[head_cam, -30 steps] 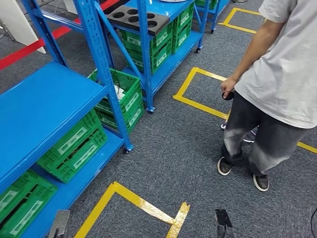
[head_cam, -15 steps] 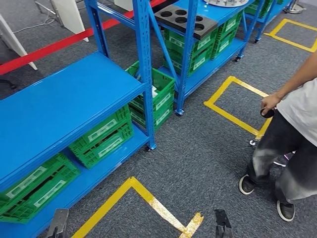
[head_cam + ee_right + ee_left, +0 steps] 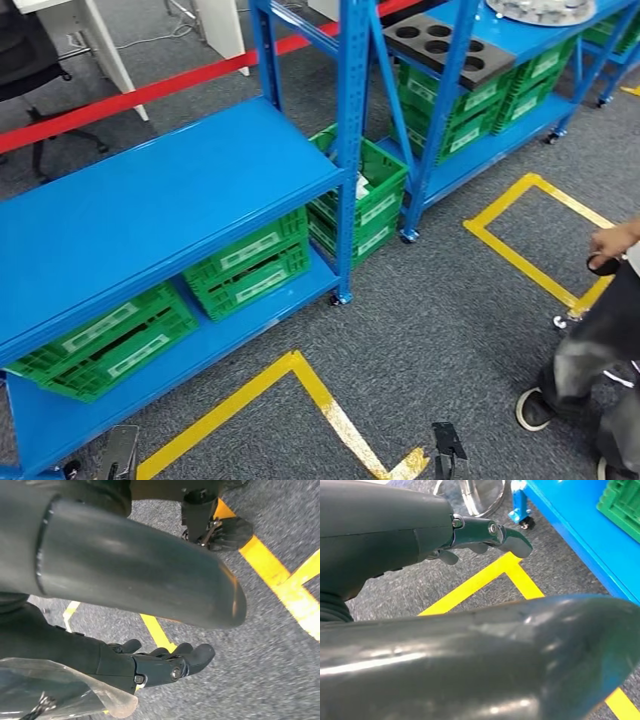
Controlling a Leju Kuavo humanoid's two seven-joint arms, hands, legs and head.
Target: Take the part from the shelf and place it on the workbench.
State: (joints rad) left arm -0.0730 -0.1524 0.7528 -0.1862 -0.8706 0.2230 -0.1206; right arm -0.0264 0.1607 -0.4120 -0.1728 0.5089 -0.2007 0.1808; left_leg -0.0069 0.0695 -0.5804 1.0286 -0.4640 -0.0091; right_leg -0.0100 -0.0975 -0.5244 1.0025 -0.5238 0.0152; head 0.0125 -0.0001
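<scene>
Part isn't in hand yet, and honestly you can't tell for sure which item it is. The likely candidates are the black holed tray (image 3: 445, 48) and the silvery round piece (image 3: 540, 10), both on the top level of the far rack (image 3: 494, 148), far right in the head view. What's changed over the last second is the view itself: the whole picture has slid to the right, so that's your camera swinging round, not stuff being moved. The near blue shelf (image 3: 151, 200) now takes up most of the left side, with green crates (image 3: 249, 262) on its lower level, and the far rack has drifted right along with it. The person (image 3: 604, 340) who was standing well inside the picture is now squeezed against the right edge, holding some small dark thing. Your left hand (image 3: 486, 532) hangs low over the carpet near the yellow tape (image 3: 317, 390), fingers stretched out loosely and nothing in them. Your right hand (image 3: 158, 665) is the same story: hanging down, fingers a bit curved but apart, empty. So for the task, I'd say you're only at the turn-and-approach stage. Neither arm is raised toward a shelf, and the tray and the round piece are well apart from both hands. I'd guess you need to close in on that far rack before any reach makes sense.
</scene>
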